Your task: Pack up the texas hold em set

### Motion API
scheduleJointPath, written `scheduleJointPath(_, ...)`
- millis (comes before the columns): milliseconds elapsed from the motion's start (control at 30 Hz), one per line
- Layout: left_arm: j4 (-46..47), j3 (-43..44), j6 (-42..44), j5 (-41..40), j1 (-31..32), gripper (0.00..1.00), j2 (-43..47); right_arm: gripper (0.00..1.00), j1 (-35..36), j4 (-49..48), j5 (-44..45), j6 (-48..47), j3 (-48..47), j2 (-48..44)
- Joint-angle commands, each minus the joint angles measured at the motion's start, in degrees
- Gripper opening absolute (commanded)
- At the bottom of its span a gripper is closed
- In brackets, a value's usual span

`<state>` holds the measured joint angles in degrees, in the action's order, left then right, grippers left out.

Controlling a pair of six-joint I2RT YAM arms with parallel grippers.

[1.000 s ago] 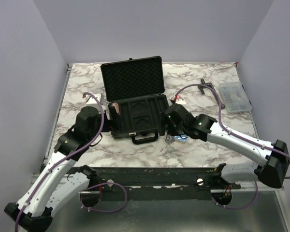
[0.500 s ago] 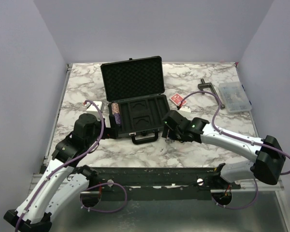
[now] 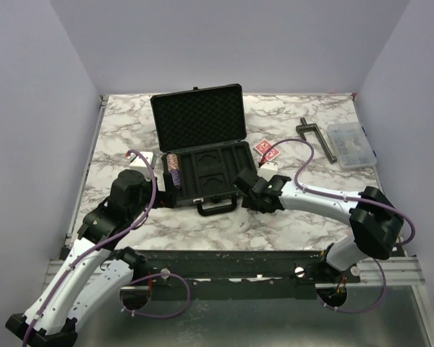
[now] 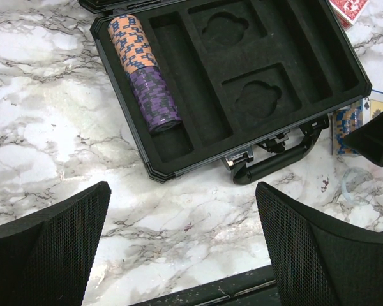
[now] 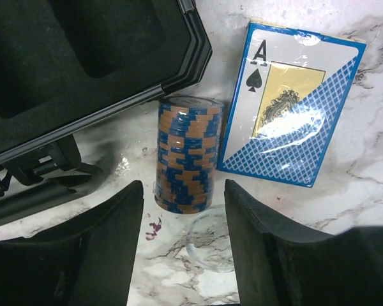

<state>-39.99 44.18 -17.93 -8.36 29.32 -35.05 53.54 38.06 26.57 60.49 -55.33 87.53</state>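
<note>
Right wrist view: my right gripper [image 5: 182, 185] stands open astride the blue-and-orange chip stack [image 5: 188, 146], lying on the table [image 5: 370, 172] between the open case [image 5: 83, 70] and blue deck [image 5: 287, 108]; my left gripper [image 4: 182, 191] gapes wide.

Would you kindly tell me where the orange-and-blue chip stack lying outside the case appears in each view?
Top external: not visible; the right gripper covers it.
Left wrist: chip stack at right edge, past the case handle.
Right wrist: centre, beside the blue deck.
Shared landmark: the case handle.
</note>
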Motion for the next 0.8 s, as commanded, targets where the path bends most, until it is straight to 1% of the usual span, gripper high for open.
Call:
scheduleJointPath(0,-0.71,-0.77,0.70,0.71,-0.14,0.95,0.34,0.57,0.16,-1.93,4.19,-0.27,-1.59,1.70)
scheduleJointPath(333,-0.70,-0.83,0.79,1.50,-0.14,0.95,0.08,0.51,-0.68,-3.73,4.84,-2.35,-1.74,4.18)
scheduleJointPath(767,-0.66,-0.94,0.78,1.94,-0.02,0.95,0.78,0.49,-1.10,-4.87,2.92,-3.27,-1.12,6.63)
